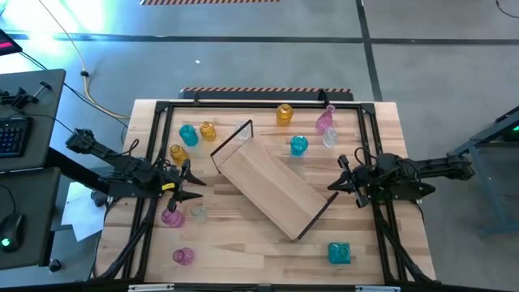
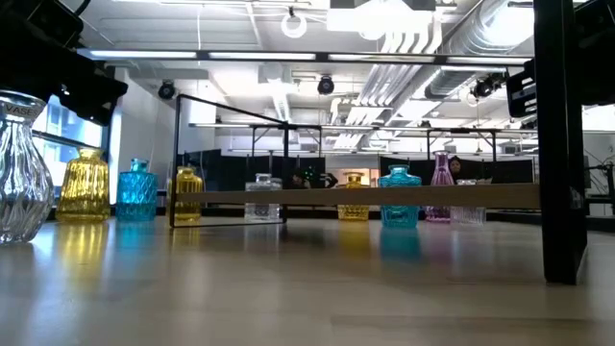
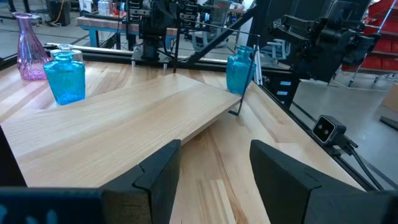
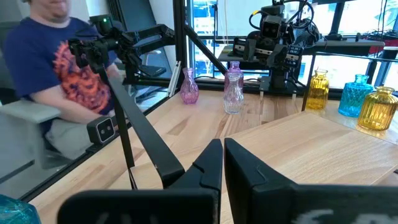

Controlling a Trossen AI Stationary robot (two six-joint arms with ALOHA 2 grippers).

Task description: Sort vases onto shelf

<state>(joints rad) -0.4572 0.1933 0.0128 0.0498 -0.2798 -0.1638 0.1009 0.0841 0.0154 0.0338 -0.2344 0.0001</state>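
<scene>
The shelf (image 1: 272,182) lies slantwise mid-table, its far end to the left and its near end to the right. Three vases (image 1: 195,134) stand left of its far end, with three more (image 1: 172,216) nearer on the left. Four vases (image 1: 298,145) stand far right of it, and one (image 1: 339,253) near right. The left gripper (image 1: 193,182) sits left of the shelf, the right gripper (image 1: 339,174) right of it.
</scene>
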